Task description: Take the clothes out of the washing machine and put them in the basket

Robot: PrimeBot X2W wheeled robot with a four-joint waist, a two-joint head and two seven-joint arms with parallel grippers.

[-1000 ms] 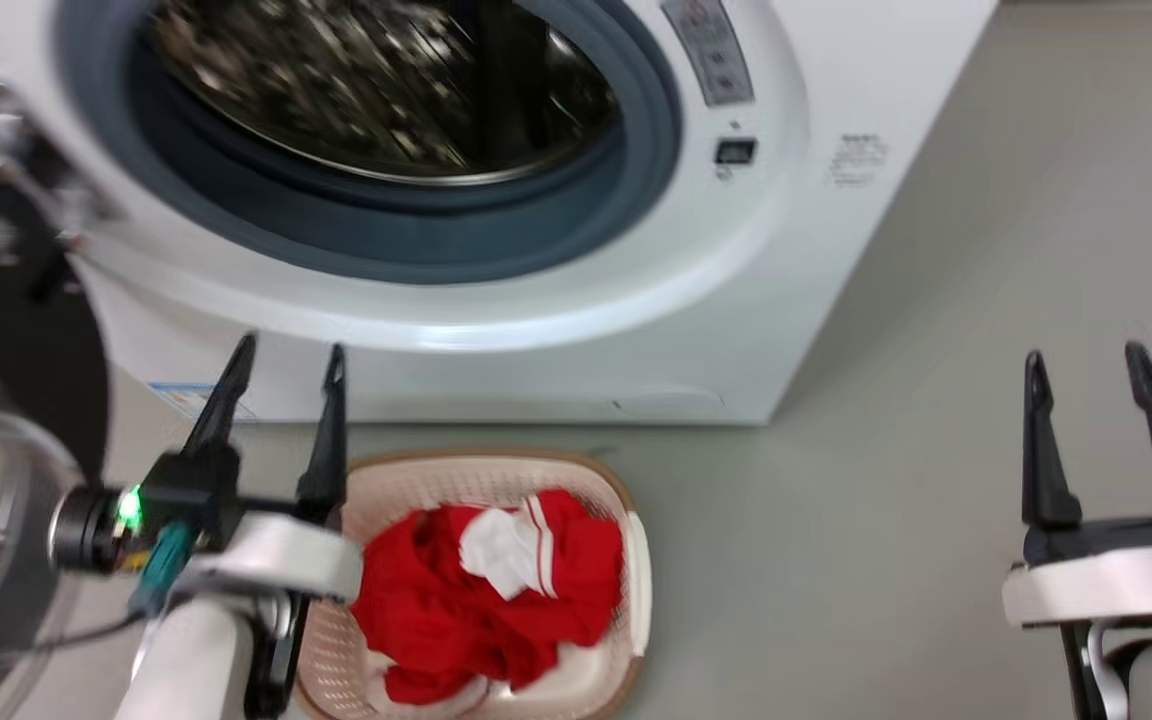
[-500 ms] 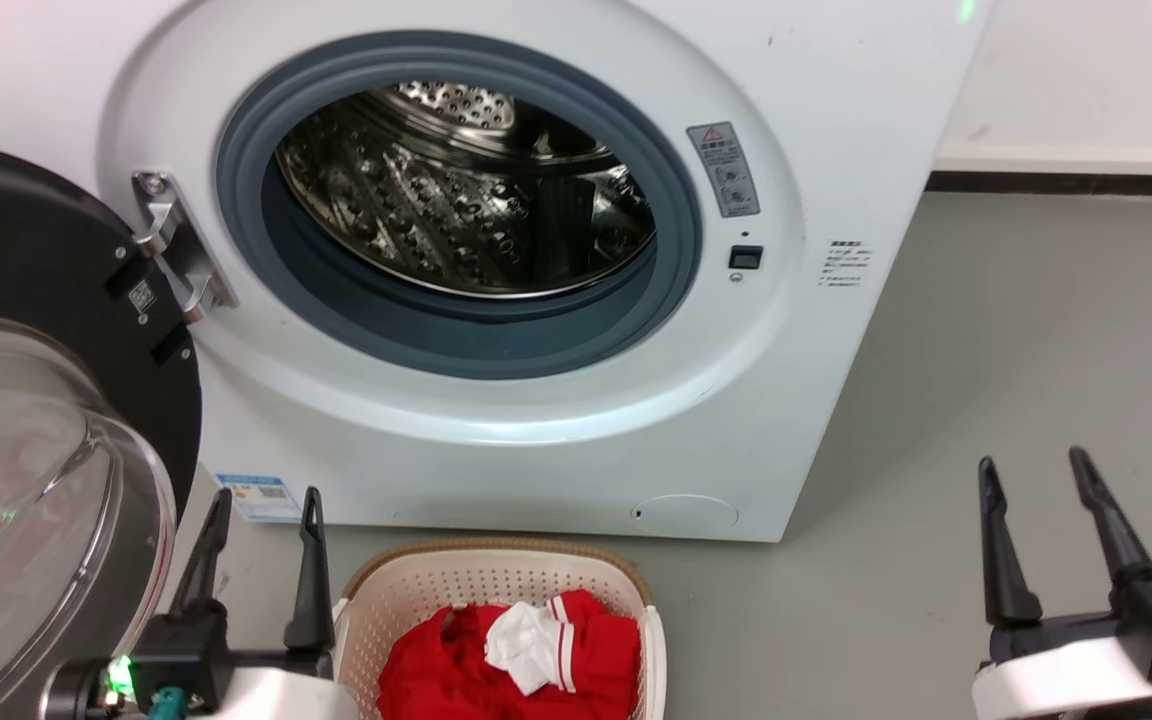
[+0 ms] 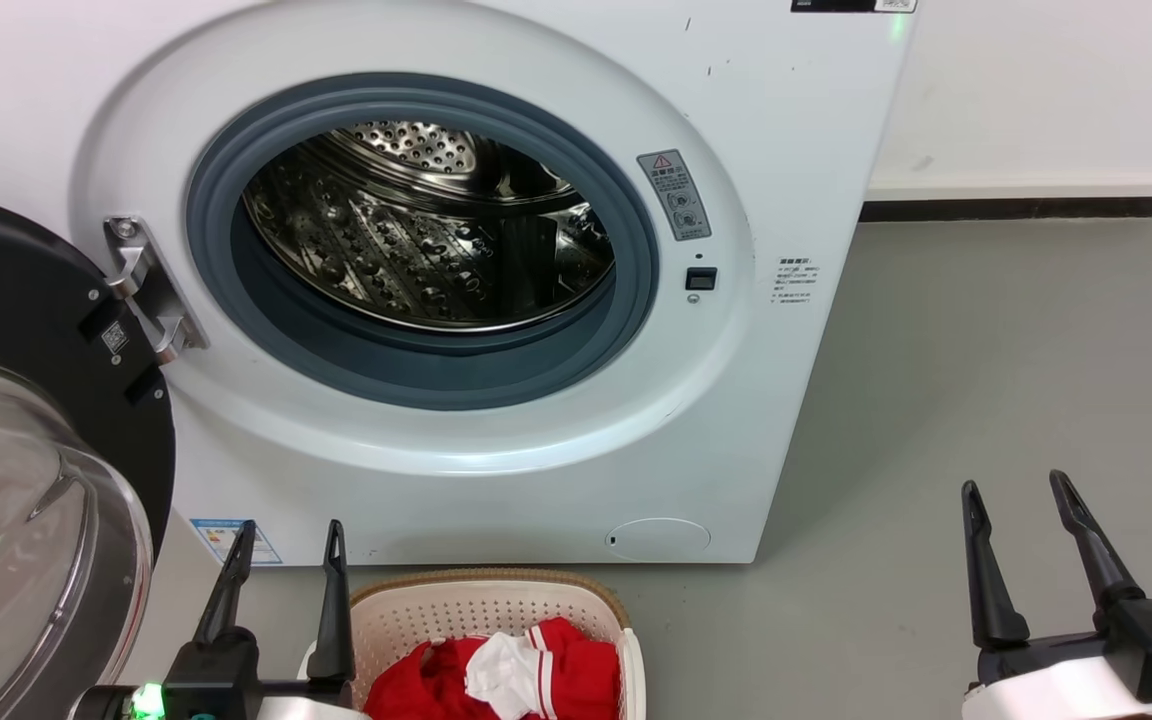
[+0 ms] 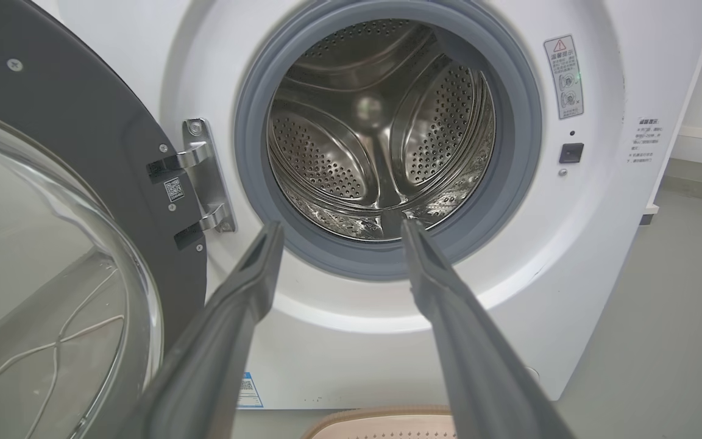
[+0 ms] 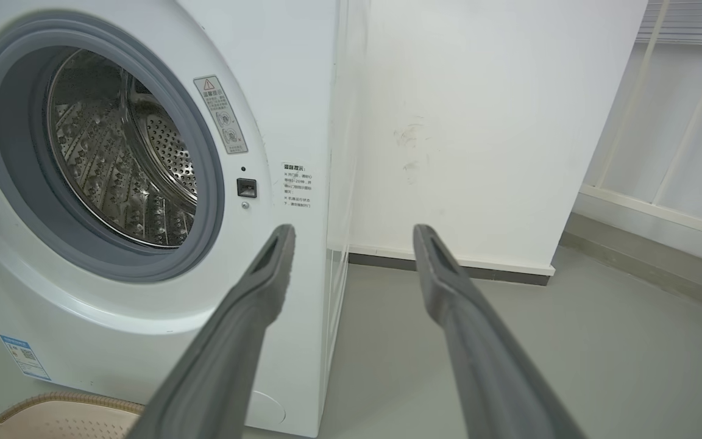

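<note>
Grey floor (image 3: 986, 400) runs from my rig to a white wall (image 3: 1036, 90), and on it stands one white front-loading washing machine (image 3: 796, 150). Its one black-framed glass door (image 3: 26, 330) is swung wide open to my left. What I can see of its steel drum (image 3: 416, 240) is bare perforated metal.

One cream basket (image 3: 496, 582) with a brown woven-look rim sits on the floor just in front of the washer's foot, below the porthole. The clothes (image 3: 576, 670) lie in it as one bright red heap with a single white cloth piece (image 3: 501, 675) on top. I cannot count the separate garments in the heap.

I have two pincers. My left pincer (image 3: 292, 528) hangs with its fingers apart and nothing between them. It is just beside the basket's left rim and points up at the washer front, with the red heap low to its right. In the left wrist view that pincer (image 4: 342, 224) frames the lower rim of the porthole, and the basket rim (image 4: 381, 417) peeks in at the bottom edge.

My right pincer (image 3: 1014, 485) is also spread and empty. It is over bare floor, well apart from the basket on its right side. In the right wrist view this pincer (image 5: 354, 228) points past the washer's right front corner.
</note>
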